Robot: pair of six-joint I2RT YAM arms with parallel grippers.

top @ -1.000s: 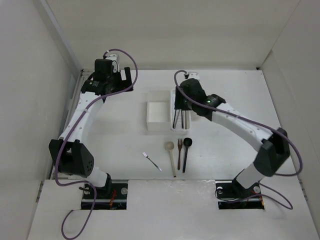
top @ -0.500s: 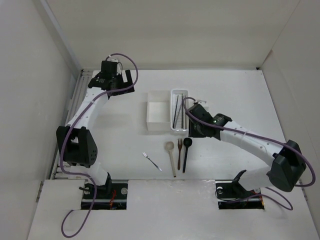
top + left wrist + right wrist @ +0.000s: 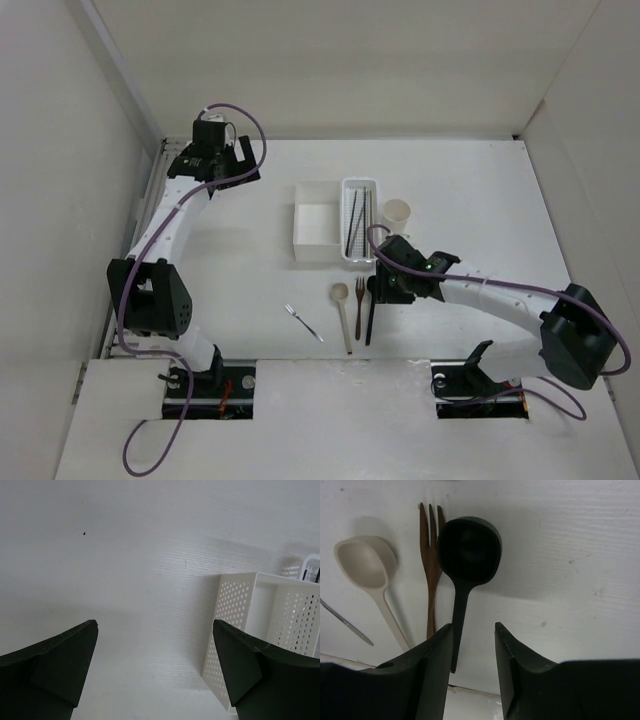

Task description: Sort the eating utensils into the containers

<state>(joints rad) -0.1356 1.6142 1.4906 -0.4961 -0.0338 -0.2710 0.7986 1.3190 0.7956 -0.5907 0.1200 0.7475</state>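
Observation:
The black spoon [image 3: 469, 545], brown wooden fork [image 3: 430, 555] and pale wooden spoon [image 3: 365, 562] lie side by side on the table, with the small silver fork [image 3: 345, 622] to their left. My right gripper [image 3: 472, 630] hangs just above them, open with a narrow gap and empty; the black spoon's handle runs beside its left finger. In the top view the right gripper [image 3: 380, 292] covers the black spoon's [image 3: 369, 322] head. Dark chopsticks [image 3: 352, 225] lie in the perforated tray [image 3: 360, 185]. My left gripper [image 3: 225, 160] is wide open and empty at the far left.
The white square box [image 3: 315, 190] stands left of the tray and shows in the left wrist view [image 3: 260, 625]. The beige cup [image 3: 397, 214] stands right of the tray. White walls enclose the table on three sides.
My right arm has drawn back from over the tray toward the near edge and now hangs over the black spoon, uncovering the cup. My left arm has shifted slightly at the far left.

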